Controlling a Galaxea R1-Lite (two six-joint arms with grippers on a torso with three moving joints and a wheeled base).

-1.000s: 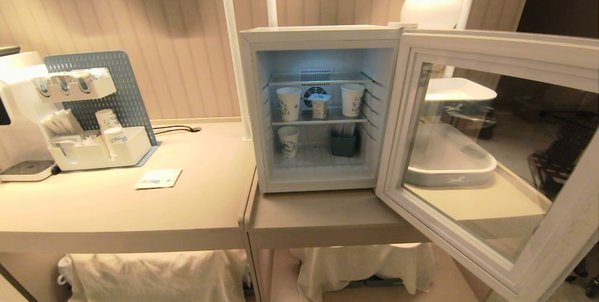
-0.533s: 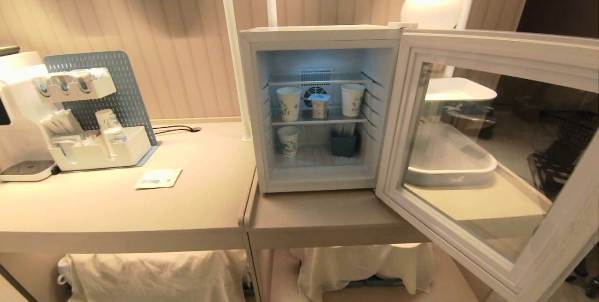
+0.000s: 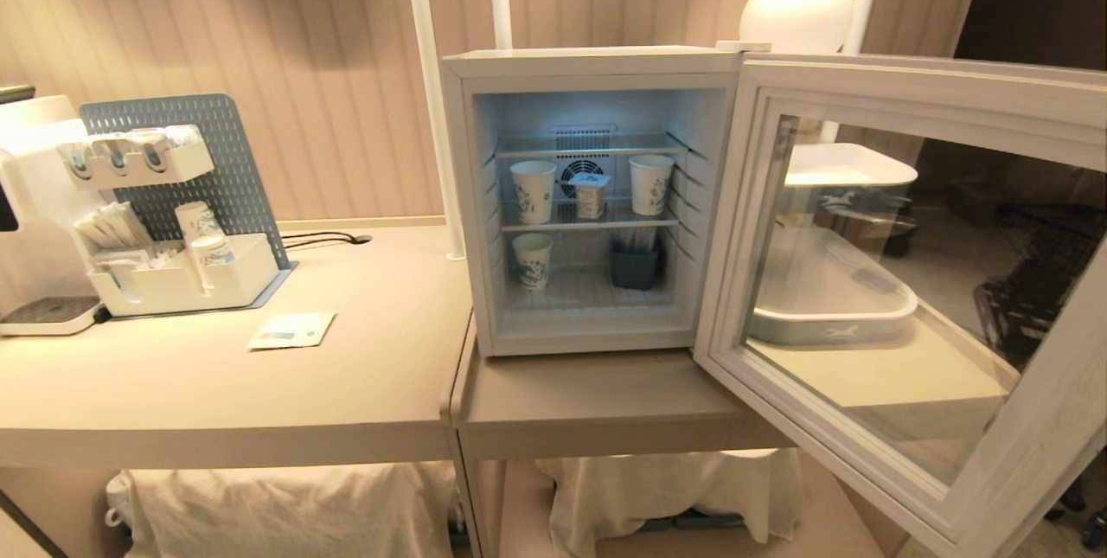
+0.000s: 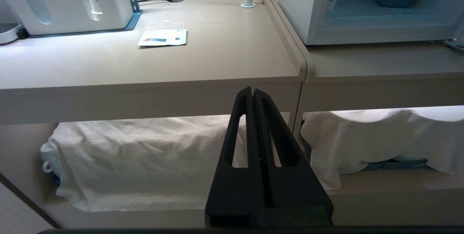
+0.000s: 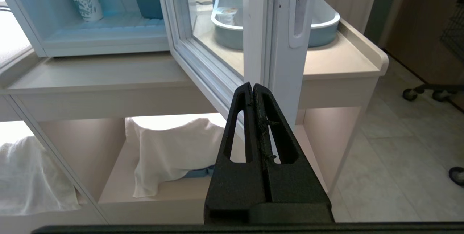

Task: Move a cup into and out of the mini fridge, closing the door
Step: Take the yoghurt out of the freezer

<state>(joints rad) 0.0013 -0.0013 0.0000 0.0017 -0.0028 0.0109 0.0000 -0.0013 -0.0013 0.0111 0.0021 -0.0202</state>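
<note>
Both tools sit low, below the front edge of the surface. The left tool (image 4: 253, 90) is pinched fully together, holding nothing, in front of the seam between the two surfaces. The right tool (image 5: 252, 86) is likewise clamped together and empty, just in front of the free edge of the door (image 3: 899, 281).

That door is swung wide open to the right and sticks out past the surface edge. The strip of surface (image 3: 597, 402) in front of the mini fridge (image 3: 588, 65) is bare, so there's open room there.

Inside the fridge I count three paper cups: two on the middle wire shelf, left (image 3: 533, 190) and right (image 3: 650, 183), and one on the lower level at left (image 3: 533, 259). The cup (image 3: 591, 195), the squat little tub, stands between the two upper ones on the middle shelf. A dark bin (image 3: 636, 266) sits lower right; can't tell what's in it.

Beyond the door there's a tray (image 3: 830, 316) on the surface, plus a white organizer (image 3: 173, 281) holding cups far left.
</note>
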